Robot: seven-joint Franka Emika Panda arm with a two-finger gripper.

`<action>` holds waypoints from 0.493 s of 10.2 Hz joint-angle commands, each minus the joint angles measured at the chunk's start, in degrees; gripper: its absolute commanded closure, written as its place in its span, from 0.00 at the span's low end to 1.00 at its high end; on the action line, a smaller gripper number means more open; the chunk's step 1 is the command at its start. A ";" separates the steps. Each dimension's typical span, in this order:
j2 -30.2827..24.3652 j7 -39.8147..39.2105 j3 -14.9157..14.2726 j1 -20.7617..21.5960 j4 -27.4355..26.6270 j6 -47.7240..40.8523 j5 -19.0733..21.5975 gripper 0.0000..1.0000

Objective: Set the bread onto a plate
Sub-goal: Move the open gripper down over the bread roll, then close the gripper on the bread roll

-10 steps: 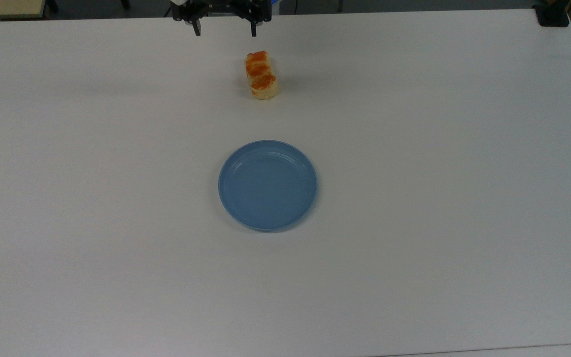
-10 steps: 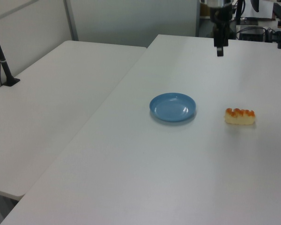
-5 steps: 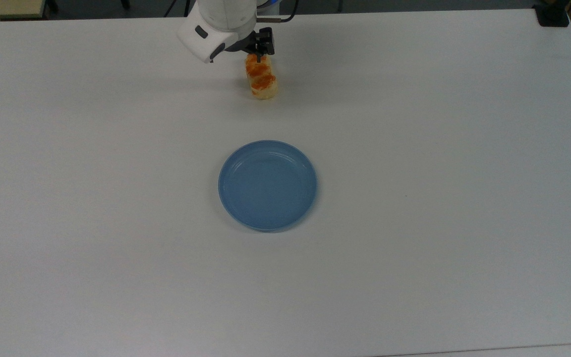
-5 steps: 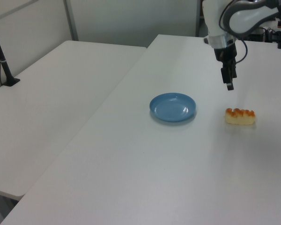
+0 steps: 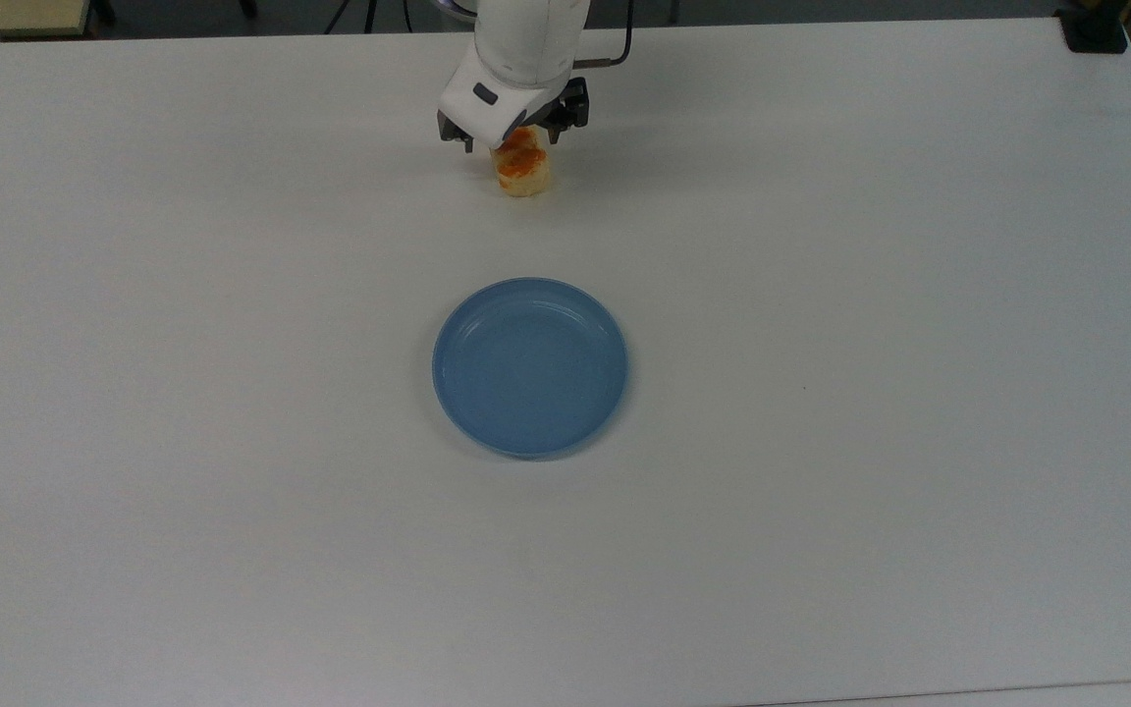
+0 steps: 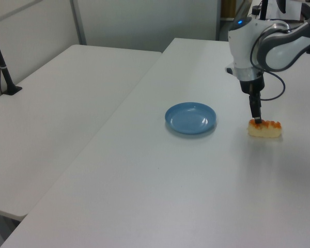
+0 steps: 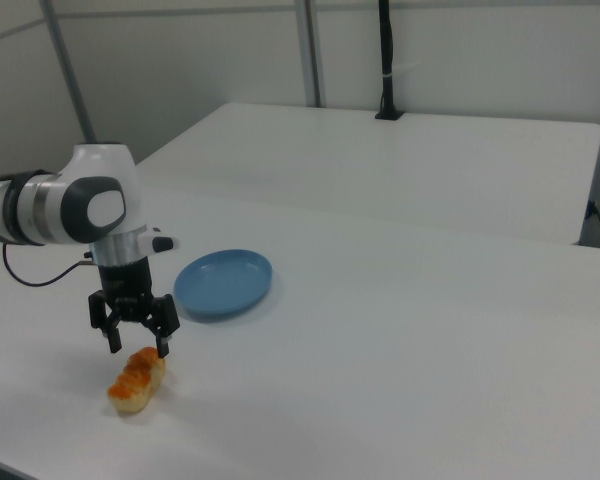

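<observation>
- Right under the gripper (image 7: 135, 347) lies the bread (image 7: 137, 380), flat on the white table (image 7: 400, 340); in the right view the two fingers are spread apart, their tips hanging just above the roll's far end, one to each side of it.
- In the left view the gripper (image 6: 256, 118) points straight down and its tip meets the top of the bread (image 6: 265, 128) at the left view's left end of the roll; whether it truly touches I cannot tell.
- In the top view the gripper (image 5: 514, 145) and the white wrist cover the far half of the bread (image 5: 522, 171), leaving only the near end with its orange glaze showing.
- The plate (image 5: 529, 366) sits well apart from the gripper, nearer the camera in the top view, with nothing on it.
- In the left view the plate (image 6: 190, 118) is to the left view's left of the gripper; in the right view the plate (image 7: 223, 283) is to the right view's right of it and farther back.
- Nothing is held between the fingers.
</observation>
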 commanded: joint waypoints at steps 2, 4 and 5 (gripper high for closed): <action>-7.40 3.08 1.34 1.93 -12.02 7.75 -0.96 0.00; -5.93 3.95 1.34 1.84 -13.09 10.99 -0.96 0.00; -4.26 5.35 1.34 1.67 -13.01 13.54 -1.04 0.02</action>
